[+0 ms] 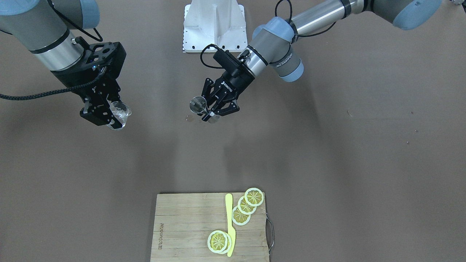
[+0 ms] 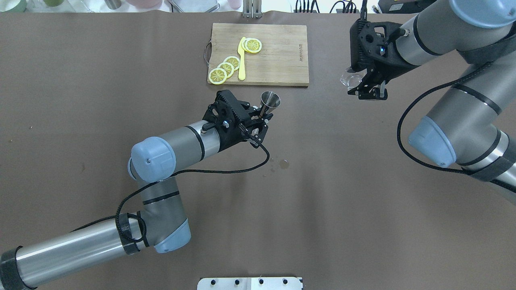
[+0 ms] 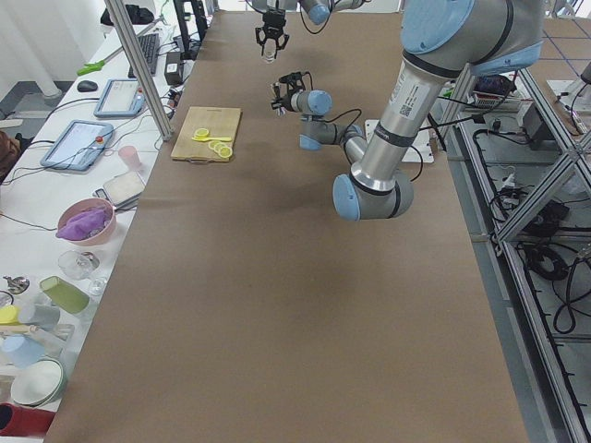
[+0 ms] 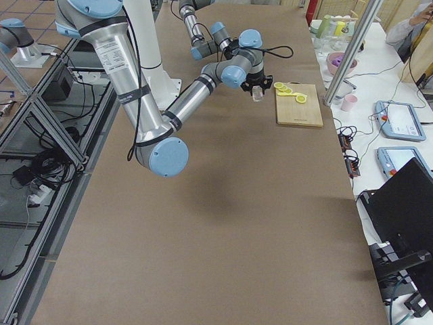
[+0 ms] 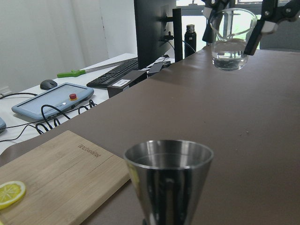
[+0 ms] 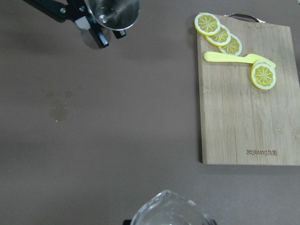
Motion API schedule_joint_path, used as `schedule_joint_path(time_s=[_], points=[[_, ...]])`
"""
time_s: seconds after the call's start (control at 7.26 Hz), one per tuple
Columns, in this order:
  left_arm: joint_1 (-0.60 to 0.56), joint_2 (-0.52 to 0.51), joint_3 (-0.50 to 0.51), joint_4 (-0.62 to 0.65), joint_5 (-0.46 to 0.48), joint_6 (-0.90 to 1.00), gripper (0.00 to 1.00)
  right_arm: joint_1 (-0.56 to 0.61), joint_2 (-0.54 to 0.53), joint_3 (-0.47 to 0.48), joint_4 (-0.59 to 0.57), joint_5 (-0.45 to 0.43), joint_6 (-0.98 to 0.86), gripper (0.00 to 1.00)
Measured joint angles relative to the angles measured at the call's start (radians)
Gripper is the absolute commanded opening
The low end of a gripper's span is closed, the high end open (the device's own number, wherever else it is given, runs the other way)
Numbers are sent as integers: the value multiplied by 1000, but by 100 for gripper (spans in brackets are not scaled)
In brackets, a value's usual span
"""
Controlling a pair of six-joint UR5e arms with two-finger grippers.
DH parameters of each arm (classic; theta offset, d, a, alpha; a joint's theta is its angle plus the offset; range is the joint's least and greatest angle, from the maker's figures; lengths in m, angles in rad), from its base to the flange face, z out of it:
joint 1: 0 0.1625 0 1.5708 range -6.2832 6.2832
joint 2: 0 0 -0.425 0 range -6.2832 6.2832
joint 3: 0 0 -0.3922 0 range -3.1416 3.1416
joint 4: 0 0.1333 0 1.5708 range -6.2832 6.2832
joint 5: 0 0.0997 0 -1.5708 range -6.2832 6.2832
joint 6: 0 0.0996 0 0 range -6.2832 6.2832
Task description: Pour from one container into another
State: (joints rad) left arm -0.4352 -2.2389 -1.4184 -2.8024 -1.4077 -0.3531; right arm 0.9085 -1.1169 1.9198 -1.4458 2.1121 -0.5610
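The clear glass cup [image 2: 349,79] hangs upright above the table at the right, and my right gripper [image 2: 363,86] is shut on it. A little liquid lies in the cup's bottom [image 5: 229,42]. The grey steel jigger [image 2: 269,100] stands upright in the air near the table's middle, my left gripper [image 2: 263,114] shut on its waist. The front-facing view shows the cup [image 1: 120,113] far left of the jigger [image 1: 198,104]. The right wrist view has the cup's rim [image 6: 168,211] at the bottom and the jigger's mouth [image 6: 114,11] at the top left.
A wooden cutting board [image 2: 282,60] with several lemon slices [image 2: 225,68] and a yellow knife [image 2: 241,60] lies at the far side. Small wet spots [image 2: 284,163] mark the brown table below the left gripper. The robot's base plate [image 1: 214,27] sits at the near edge.
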Motion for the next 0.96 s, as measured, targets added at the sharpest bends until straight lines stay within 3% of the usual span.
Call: schedule_joint_path(time_s=[0.96], points=[[4,-6,31,-93,-23,-7,0,-56,61,42,-121,1,-74,0]])
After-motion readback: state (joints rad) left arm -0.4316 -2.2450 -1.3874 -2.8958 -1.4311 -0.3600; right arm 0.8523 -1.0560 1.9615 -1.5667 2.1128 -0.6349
